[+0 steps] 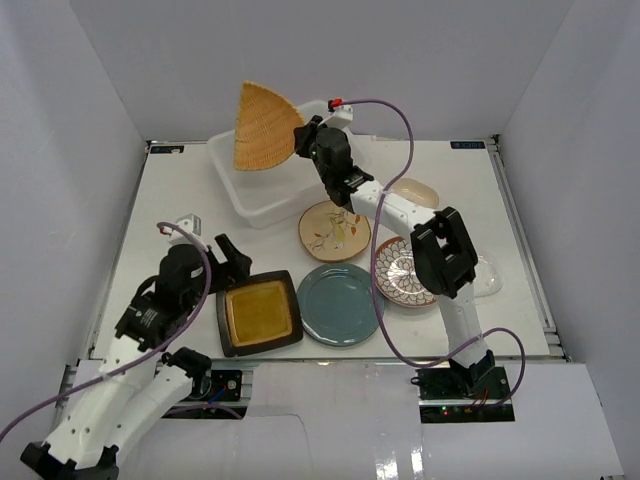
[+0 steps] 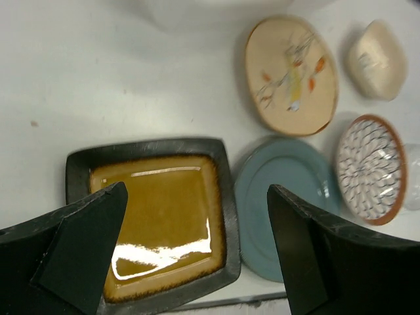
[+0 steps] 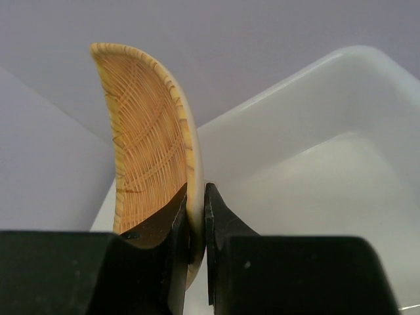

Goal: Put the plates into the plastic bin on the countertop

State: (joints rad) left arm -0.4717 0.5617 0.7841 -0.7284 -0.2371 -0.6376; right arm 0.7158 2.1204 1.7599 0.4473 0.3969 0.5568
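On the white countertop [image 1: 180, 200], toward its far side, the translucent plastic bin [image 1: 262, 198] is seen with no plate visible inside, while the black square plate [image 1: 259, 312], blue-grey round plate [image 1: 340, 304], cream floral plate [image 1: 334, 230] and brown patterned plate [image 1: 400, 275] are laid out nearer the arms. Above the bin the orange wedge plate [image 1: 263, 127] is held on edge, pinched between the closed fingers of the right gripper [image 3: 195, 197], so the first placement is judged to be in hand, and lowering into the bin followed by a release is called for next. Over the black square plate the left gripper [image 2: 197, 193] is held wide apart and empty.
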